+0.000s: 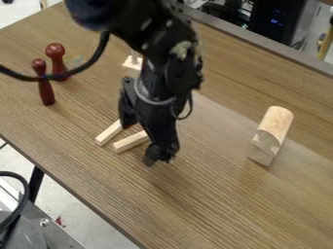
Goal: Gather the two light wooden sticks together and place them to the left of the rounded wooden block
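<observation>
Where the pale floor [81, 221] shows past the wood-grained bench [228, 194], a dark computer case [270, 19] stands beyond the far edge. Over the bench hangs the black arm [166, 63], its cable [91, 59] looping across the view of two red pins [56, 61]; if it sags low, it could tip them. To the right sits a rounded pale block [276, 122] with a notched end [265, 148]. The pincer [142, 141] looks wide, with two light sticks [131, 141] beside it, partly hidden; a careless lowering could pinch only one or skid both across the smooth-looking top.
</observation>
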`<action>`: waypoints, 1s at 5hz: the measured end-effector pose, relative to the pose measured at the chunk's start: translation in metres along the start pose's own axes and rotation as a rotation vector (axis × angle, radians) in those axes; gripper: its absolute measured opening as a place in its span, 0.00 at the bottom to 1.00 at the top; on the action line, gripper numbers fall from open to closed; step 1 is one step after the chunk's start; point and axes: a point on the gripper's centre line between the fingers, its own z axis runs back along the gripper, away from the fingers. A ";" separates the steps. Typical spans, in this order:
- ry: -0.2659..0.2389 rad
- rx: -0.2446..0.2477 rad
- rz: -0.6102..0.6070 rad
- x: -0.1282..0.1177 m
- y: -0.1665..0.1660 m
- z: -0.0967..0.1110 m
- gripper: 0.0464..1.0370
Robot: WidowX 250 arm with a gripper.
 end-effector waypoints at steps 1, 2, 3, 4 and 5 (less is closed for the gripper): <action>0.005 -0.019 0.024 0.004 0.009 -0.010 0.96; 0.015 -0.039 0.067 0.015 0.021 -0.017 0.96; 0.021 -0.054 0.120 0.025 0.036 -0.023 0.96; 0.049 -0.068 0.143 0.029 0.045 -0.031 0.93; 0.080 -0.073 0.157 0.027 0.049 -0.036 0.62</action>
